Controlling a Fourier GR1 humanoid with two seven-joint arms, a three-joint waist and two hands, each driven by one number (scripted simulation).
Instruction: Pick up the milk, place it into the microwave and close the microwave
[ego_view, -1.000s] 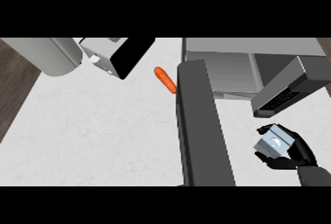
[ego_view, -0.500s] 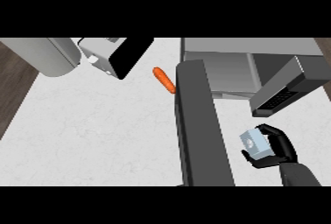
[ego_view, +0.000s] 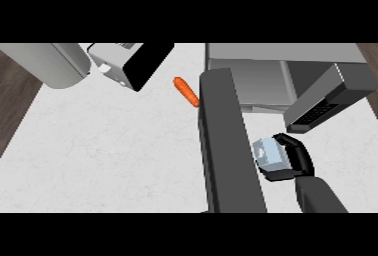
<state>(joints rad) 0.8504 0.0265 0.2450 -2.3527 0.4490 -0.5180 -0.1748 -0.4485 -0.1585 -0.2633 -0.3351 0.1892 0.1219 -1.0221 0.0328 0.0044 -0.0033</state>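
Observation:
A small pale blue-grey milk carton (ego_view: 268, 155) is held above the counter in front of the microwave, with my right hand (ego_view: 297, 159) curled round its right side. The microwave (ego_view: 255, 82) stands at the back right, its cavity open toward me. Its dark door (ego_view: 225, 145) swings out wide to the left of my hand, running from the microwave down to the view's lower edge. My left hand does not show.
An orange carrot (ego_view: 186, 91) lies on the white counter (ego_view: 103, 150) just left of the door's hinge end. A grey and black appliance (ego_view: 129, 62) stands at the back left, beside a pale grey cylinder (ego_view: 52, 62).
My right hand has carried the milk carton leftward and a little toward the microwave, closer to the open door. The door and carrot have not moved.

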